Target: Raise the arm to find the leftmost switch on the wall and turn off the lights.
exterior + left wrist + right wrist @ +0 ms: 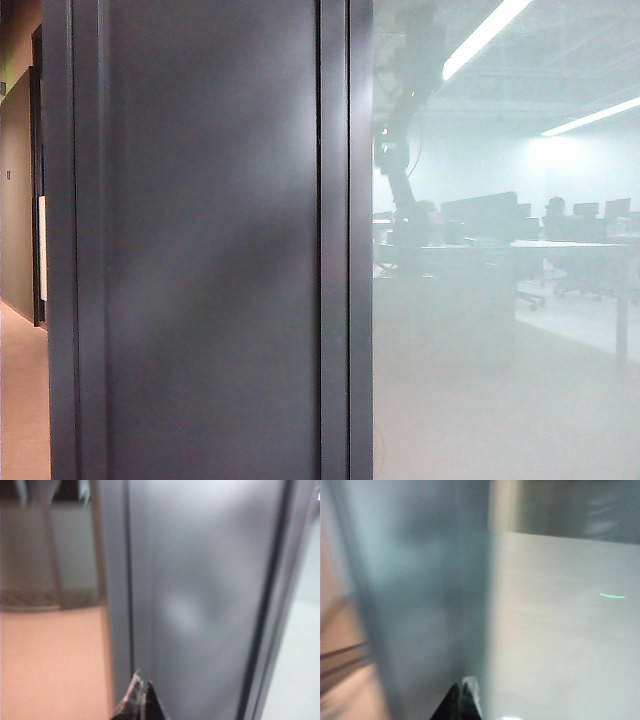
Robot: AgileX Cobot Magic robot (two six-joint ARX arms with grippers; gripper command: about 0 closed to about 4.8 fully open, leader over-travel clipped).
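Exterior view: the arm (405, 150) a hazy dark reflection; left gripper (141, 700) and right gripper (462, 700) jaws pressed together.

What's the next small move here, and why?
Probably keep raising the arm and pan to search. No switch shows in any view: the exterior camera sees only a grey panel and frosted glass reflecting the arm. The left gripper and right gripper both look shut, each pointing at the blank panel. The wrist views are blurred, so go slowly.

Hazy blackish jointed arm (400, 130), looping cable; dark pointed pincer (142, 700) tips.
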